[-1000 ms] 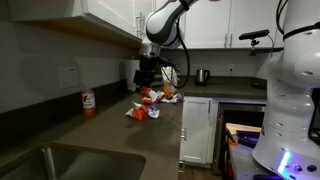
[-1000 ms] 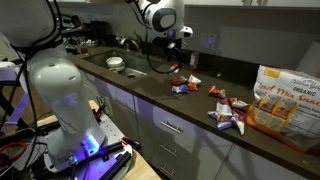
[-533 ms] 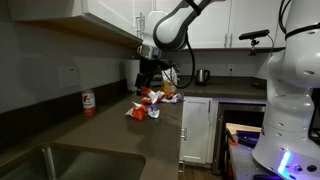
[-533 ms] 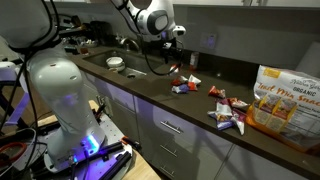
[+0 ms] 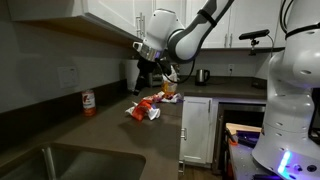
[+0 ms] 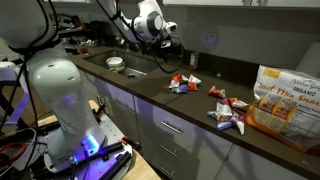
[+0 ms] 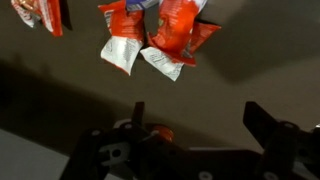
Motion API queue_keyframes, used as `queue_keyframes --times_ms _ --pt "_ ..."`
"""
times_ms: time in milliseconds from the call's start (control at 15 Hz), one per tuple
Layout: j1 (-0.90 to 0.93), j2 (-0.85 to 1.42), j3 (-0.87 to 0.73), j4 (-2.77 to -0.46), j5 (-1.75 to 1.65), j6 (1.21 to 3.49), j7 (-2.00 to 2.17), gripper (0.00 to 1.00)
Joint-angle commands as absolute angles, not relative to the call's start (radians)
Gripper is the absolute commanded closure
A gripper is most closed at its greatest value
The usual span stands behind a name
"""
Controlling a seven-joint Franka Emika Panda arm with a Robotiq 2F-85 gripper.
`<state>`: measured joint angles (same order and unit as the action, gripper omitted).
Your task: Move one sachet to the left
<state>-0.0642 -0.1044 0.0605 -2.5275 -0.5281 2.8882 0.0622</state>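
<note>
Now | claw [image 7: 196,110] wide open, holding nothing | over counter [image 7: 260,60] | sachets [image 7: 160,35] clustered nearby

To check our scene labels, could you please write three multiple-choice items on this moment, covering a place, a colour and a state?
1. Where does the large bag stand?
A) in the sink
B) on the counter, beside a heap of sachets
C) on the floor

2. What colours are the sachets in the wrist view?
A) red and white
B) blue and yellow
C) green and black

3. How is the pincer?
A) shut on a sachet
B) shut on nothing
C) open

Answers:
1 B, as the bag stands at the counter's end next to the heap.
2 A, as the packets are red with white ends.
3 C, as its fingers stand wide apart.
</note>
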Motion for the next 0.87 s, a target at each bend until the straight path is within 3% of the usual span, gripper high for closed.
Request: queue_keyframes --times_ms 0,800 --pt "-0.107 -0.136 0.085 -2.542 -0.71 2.895 0.191 0.0" --pt "-0.029 -0.263 0.029 -2.482 -0.243 2.182 0.014 0.0"
